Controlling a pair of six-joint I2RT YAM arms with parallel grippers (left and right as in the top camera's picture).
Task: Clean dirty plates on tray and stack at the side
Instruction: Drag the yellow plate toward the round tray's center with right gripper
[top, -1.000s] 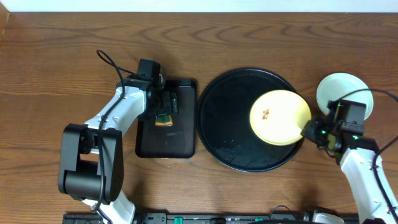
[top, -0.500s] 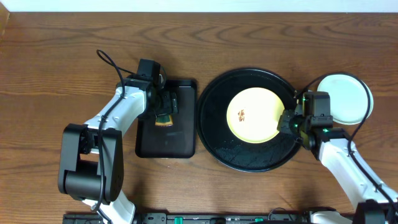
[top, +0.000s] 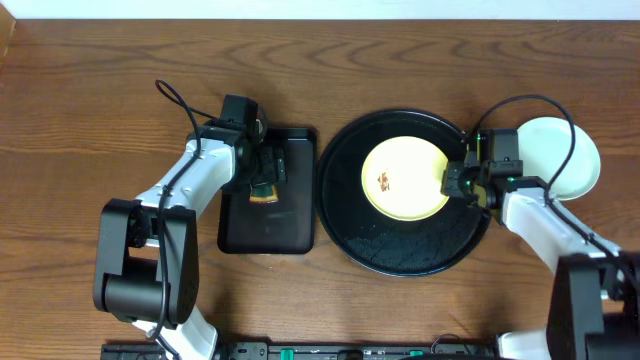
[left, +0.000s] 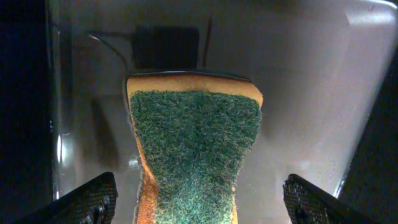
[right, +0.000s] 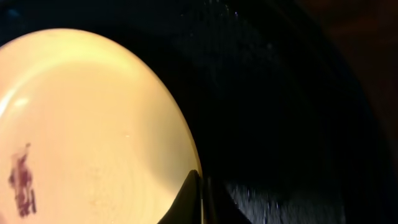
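A pale yellow plate (top: 404, 178) with a small brown smear lies on the large round black tray (top: 370, 245). My right gripper (top: 452, 184) is shut on the plate's right rim; the right wrist view shows the fingers (right: 199, 199) pinching the yellow plate (right: 81, 130) over the tray (right: 280, 112). A pale mint-green plate (top: 560, 160) lies on the wood to the right of the tray. My left gripper (top: 262, 172) hangs open over a green-topped sponge (left: 196, 155), one finger on each side of it.
The sponge (top: 263, 190) lies in a smaller rectangular black tray (top: 268, 230) left of the round tray. Bare dark-brown wood tabletop (top: 90, 110) spreads to the left and back. My right arm's cable loops above the mint-green plate.
My right gripper has carried the yellow plate leftward from the tray's right edge and lowered it flat onto the tray's middle. The left arm has not moved.
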